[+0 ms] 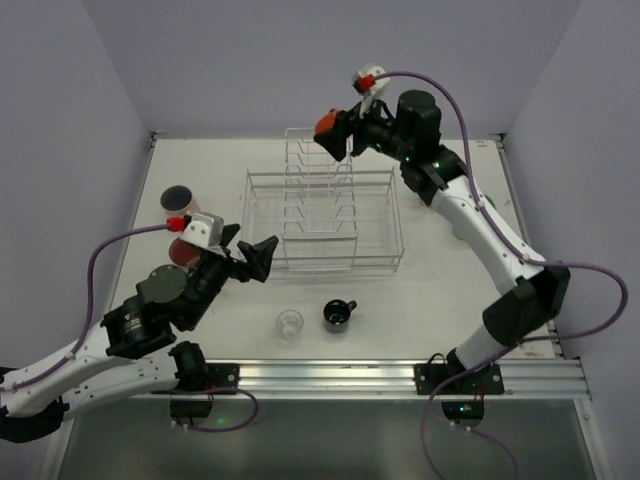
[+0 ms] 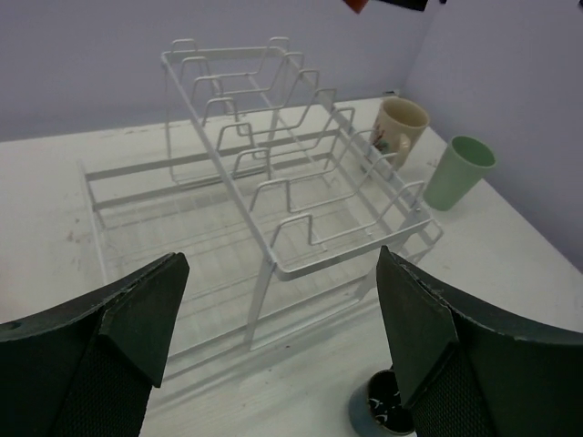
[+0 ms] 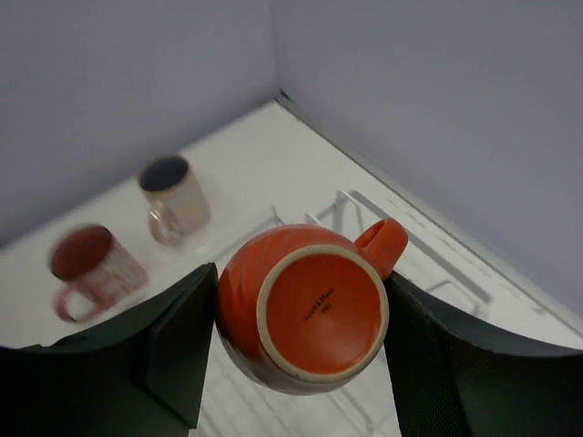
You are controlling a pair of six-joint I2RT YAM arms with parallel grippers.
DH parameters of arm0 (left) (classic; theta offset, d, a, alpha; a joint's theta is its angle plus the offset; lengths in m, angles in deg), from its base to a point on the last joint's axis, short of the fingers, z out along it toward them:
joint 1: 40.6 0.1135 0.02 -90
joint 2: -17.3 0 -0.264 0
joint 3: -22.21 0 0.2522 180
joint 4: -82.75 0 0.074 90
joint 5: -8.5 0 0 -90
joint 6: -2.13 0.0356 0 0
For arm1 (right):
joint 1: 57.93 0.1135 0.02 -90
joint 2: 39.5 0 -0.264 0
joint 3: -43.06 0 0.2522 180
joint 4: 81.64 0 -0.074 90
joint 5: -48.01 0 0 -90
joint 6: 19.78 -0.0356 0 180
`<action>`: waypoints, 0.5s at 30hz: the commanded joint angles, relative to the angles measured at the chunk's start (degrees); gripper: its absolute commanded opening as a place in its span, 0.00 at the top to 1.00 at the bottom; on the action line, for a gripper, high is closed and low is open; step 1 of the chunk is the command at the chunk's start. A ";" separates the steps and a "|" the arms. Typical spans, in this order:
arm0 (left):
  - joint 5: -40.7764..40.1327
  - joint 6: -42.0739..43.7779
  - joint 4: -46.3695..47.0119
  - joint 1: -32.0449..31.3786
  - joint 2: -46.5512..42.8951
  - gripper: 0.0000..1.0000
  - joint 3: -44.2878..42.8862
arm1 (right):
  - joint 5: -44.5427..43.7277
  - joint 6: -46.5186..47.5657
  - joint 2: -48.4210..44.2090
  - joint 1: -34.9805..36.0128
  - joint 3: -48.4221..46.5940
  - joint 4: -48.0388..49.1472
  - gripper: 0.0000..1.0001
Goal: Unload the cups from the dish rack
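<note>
The dish rack stands in the middle of the table, its taller tine section running from its near side to its far side. The right gripper hangs above the rack's far end, raised clear of the wires, and is clamped on the orange-red mug. In the right wrist view the mug sits between the two dark fingers with its pale-rimmed orange base turned toward the camera and its handle pointing up and to the right. The left gripper hovers just off the rack's near-left corner, its jaws spread wide and holding nothing; in the left wrist view they frame the rack's near end. In front of the rack's near side, on the table, stand the small clear glass and, just right of it, the dark-blue mug, close together but apart. Left of the rack stand two pink cups with handles: one with a dark-blue inside toward the rack's far-left side, and one with a red inside nearer, partly hidden by the left wrist. On the rack's right side, seen from the left wrist, the cream mug stands upright close to the wires, and the mint-green tumbler stands upright just beyond it, the two apart.
</note>
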 commanded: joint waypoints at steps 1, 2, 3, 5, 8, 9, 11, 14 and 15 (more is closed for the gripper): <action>8.84 -4.25 12.92 0.42 2.98 0.10 -2.39 | 2.34 -23.83 -13.29 -0.23 19.26 20.98 0.73; 13.30 -4.95 16.16 0.42 5.34 0.12 -2.48 | 1.22 -28.49 -19.50 -0.32 23.62 28.50 0.73; 15.43 -5.48 19.94 0.42 6.58 0.13 -2.56 | 0.60 -37.24 -22.35 -0.32 27.75 31.02 0.72; 23.05 -6.89 22.86 0.42 11.40 0.19 -3.87 | -1.33 -45.64 -27.54 -0.32 37.52 36.02 0.72; 33.77 -8.12 26.29 0.34 18.43 0.26 -6.68 | -1.87 -60.76 -35.63 -0.23 48.34 43.13 0.74; 36.26 -8.99 28.04 0.34 19.94 0.28 -7.39 | -2.48 -66.80 -38.95 -0.23 50.62 44.30 0.74; 40.82 -10.23 30.07 0.16 22.93 0.32 -8.27 | -3.27 -71.41 -42.05 -0.23 56.08 46.68 0.75; 41.03 -11.55 34.55 -0.37 24.52 0.35 -8.27 | -5.47 -77.39 -48.11 -0.23 61.27 46.87 0.76; 40.94 -11.29 34.74 -0.63 24.87 0.35 -8.54 | -6.43 -78.01 -50.91 -0.32 63.19 46.60 0.76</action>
